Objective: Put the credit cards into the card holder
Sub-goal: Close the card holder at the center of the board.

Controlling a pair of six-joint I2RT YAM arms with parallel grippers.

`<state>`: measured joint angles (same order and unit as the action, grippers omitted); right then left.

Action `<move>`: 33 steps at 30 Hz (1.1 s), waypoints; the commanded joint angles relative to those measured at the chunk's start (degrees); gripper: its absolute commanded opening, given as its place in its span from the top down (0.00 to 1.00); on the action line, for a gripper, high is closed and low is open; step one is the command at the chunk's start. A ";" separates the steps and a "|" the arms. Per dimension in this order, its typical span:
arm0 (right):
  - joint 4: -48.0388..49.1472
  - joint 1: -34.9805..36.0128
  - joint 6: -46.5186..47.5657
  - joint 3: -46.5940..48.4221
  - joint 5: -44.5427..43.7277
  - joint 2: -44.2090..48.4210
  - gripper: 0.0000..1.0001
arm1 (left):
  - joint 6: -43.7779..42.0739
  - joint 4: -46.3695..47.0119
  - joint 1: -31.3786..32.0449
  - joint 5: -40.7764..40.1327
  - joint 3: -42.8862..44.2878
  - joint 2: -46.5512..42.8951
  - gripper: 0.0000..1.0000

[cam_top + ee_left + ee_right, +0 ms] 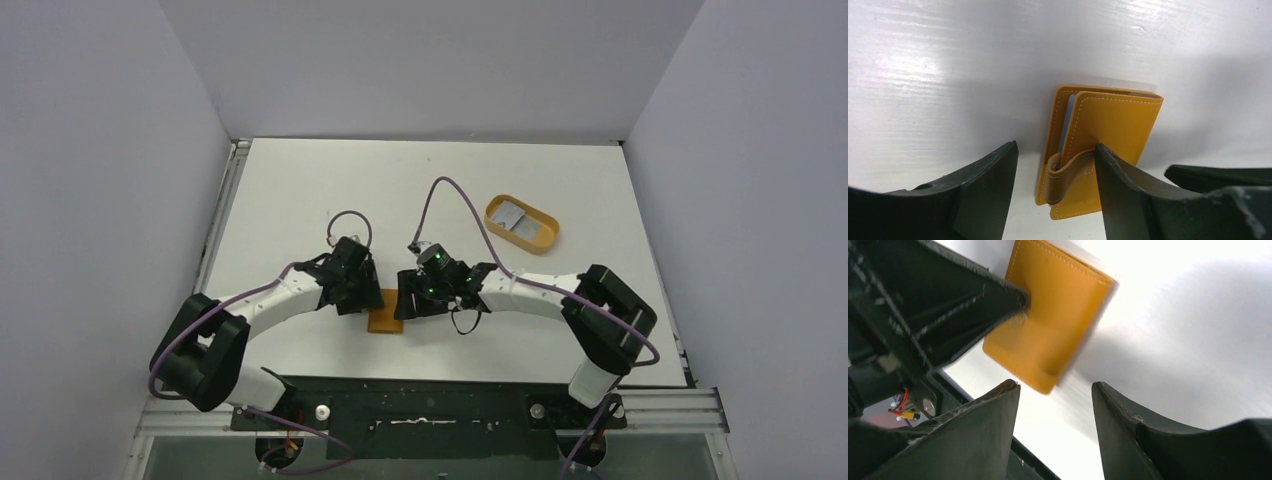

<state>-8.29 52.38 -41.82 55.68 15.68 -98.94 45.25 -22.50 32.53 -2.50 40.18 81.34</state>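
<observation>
**A:** Where is the small orange-tan, leather-like folding card holder (1113, 127)?

**B:** Flat on the white table (300, 190), near its front edge, between the two arms. From above it is only a small orange patch, partly hidden by the grippers.

**A:** And closer in?

**B:** The left wrist view shows it folded, the upper flap slightly lifted. A strip of pale blue shows inside, and the snap tab (1068, 172) wraps the near edge. The left gripper (1055, 146) has its jaws apart with the tab end between them. One finger overlaps the tab; the other stands clear.

**A:** The right gripper (1055, 385)?

**B:** Jaws apart too, nothing between them, the card holder just beyond. The right wrist view also shows a dark finger (973, 305) of the left gripper meeting the card holder's edge.

**A:** The thin, pale grey-white credit cards (513, 218)?

**B:** Only the top view has them. They lie in the orange oval tray (546, 238), well apart at the far right.
</observation>
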 commanded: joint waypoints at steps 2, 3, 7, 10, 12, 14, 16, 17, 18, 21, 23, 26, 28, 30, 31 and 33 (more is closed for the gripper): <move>3.15 -3.30 -2.49 -4.69 0.16 6.73 0.42 | 0.39 1.58 -0.17 -2.41 -0.41 1.65 0.51; 5.16 -4.40 -3.61 -5.65 1.23 6.60 0.41 | 0.46 2.06 -0.18 -2.46 -0.88 1.75 0.54; 12.54 -5.86 -8.17 -8.32 5.26 4.74 0.38 | 1.09 3.23 -0.28 -2.72 -2.43 2.52 0.67; 17.40 -5.72 -11.34 -8.63 6.82 2.39 0.36 | 1.65 4.18 -0.36 -2.44 -3.27 3.34 0.74; 20.20 -5.60 -13.78 -8.89 7.52 0.86 0.36 | 1.97 4.91 -0.43 -2.18 -3.99 3.92 0.79; 23.28 -5.55 -16.85 -9.38 7.92 -0.40 0.36 | 2.34 5.82 -0.65 -1.99 -4.78 4.41 0.83; 25.02 -5.29 -18.86 -9.54 7.96 -1.53 0.35 | 2.63 6.92 -1.01 -1.50 -5.69 4.82 0.87; 25.22 -5.23 -19.63 -9.61 7.67 -2.03 0.35 | 2.72 7.32 -1.18 -1.47 -6.16 5.08 0.90; 25.44 -5.12 -20.56 -9.73 7.13 -2.41 0.35 | 2.73 7.64 -1.43 -1.41 -6.43 5.44 0.93; 26.10 -4.93 -23.28 -11.37 4.85 -2.46 0.35 | 2.73 8.23 -1.87 -1.20 -6.93 6.12 0.99; 26.08 -4.79 -25.32 -12.69 3.36 -2.36 0.35 | 2.96 8.25 -2.20 -1.27 -7.32 6.45 1.00; 28.05 -4.45 -29.08 -15.01 1.96 -2.53 0.35 | 3.63 8.52 -2.75 -1.83 -8.27 6.49 1.00; 29.46 -4.24 -31.11 -16.43 1.22 -2.72 0.35 | 4.01 8.81 -3.05 -2.03 -8.85 6.68 1.00; 30.91 -3.86 -32.61 -17.49 0.81 -3.07 0.36 | 4.58 9.43 -3.40 -1.76 -9.49 7.21 1.00; 31.60 -3.68 -33.34 -17.84 0.76 -3.44 0.36 | 4.84 9.84 -3.55 -1.58 -9.85 7.50 1.00; 34.04 -3.16 -34.91 -18.77 0.75 -4.51 0.36 | 5.65 10.79 -3.85 -1.25 -10.60 8.51 1.00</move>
<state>24.45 47.77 -73.12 39.83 20.12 -101.08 51.96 -3.79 29.63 1.56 34.74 83.94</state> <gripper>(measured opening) 0.641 0.128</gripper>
